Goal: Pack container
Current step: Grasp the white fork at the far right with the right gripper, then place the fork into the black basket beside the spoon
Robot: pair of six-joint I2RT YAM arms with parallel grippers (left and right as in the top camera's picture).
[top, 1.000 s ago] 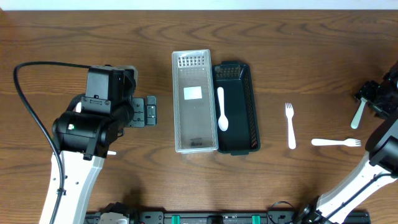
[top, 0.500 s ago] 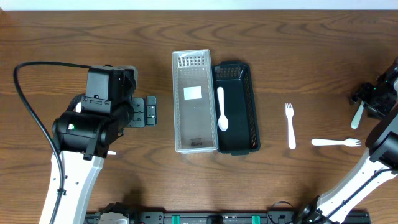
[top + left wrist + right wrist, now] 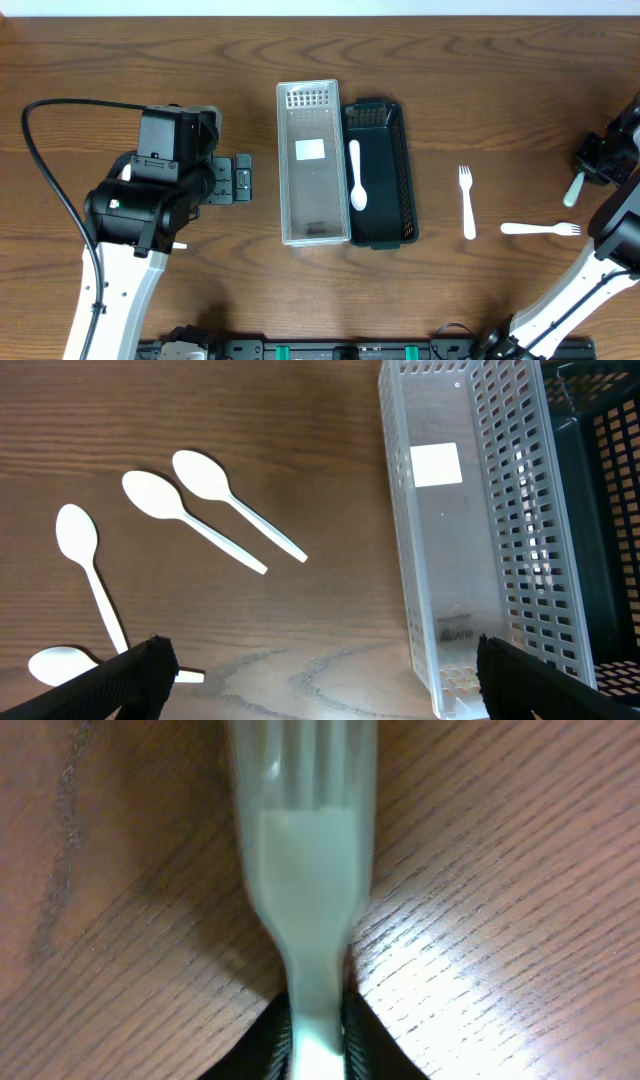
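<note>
Three white forks sit at the right of the counter (image 3: pixel 500 90), and the outermost fork (image 3: pixel 572 190) has just been taken. The right jaws stood apart around it a second ago and have now come together on its narrow neck. The right wrist view shows the dark fingertips pressed against both sides of the stem, with wood grain close beneath, so I judge it gripped but cannot tell whether it has left the surface. That should settle the grasp; a lift and a carry leftward to the baskets look like what remains for this piece.

The fork's long axis runs nearly parallel to the long sides of the clear basket (image 3: pixel 312 225) and the black basket (image 3: pixel 385 232), leaning a little. Its handle sticks out from the jaws toward the near edge of the counter.

The second fork (image 3: pixel 466 202) and third fork (image 3: pixel 540 229) lie untouched, and one spoon (image 3: pixel 356 176) already rests in the black basket. The left jaws hang wide apart, holding nothing, above four loose spoons (image 3: pixel 160 498).
</note>
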